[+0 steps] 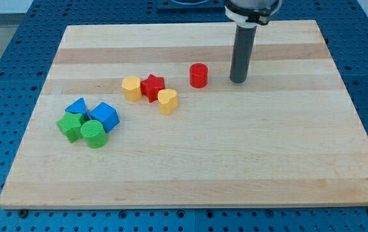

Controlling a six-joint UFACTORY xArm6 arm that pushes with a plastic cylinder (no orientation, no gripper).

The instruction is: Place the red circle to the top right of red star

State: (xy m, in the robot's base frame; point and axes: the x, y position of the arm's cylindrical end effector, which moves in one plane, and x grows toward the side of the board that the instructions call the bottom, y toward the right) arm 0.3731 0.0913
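The red circle [198, 75] stands on the desk [248, 154] toward the view's top, right of and slightly above the red star [153, 86], with a clear gap between them. The star sits wedged between a yellow block [131, 88] on its left and a yellow heart [167, 101] at its lower right. My tip [238, 80] rests to the circle's right, near but apart. No pincer exists here, so nothing is gripped. I judge the circle already roughly placed; any nudge would go leftward.
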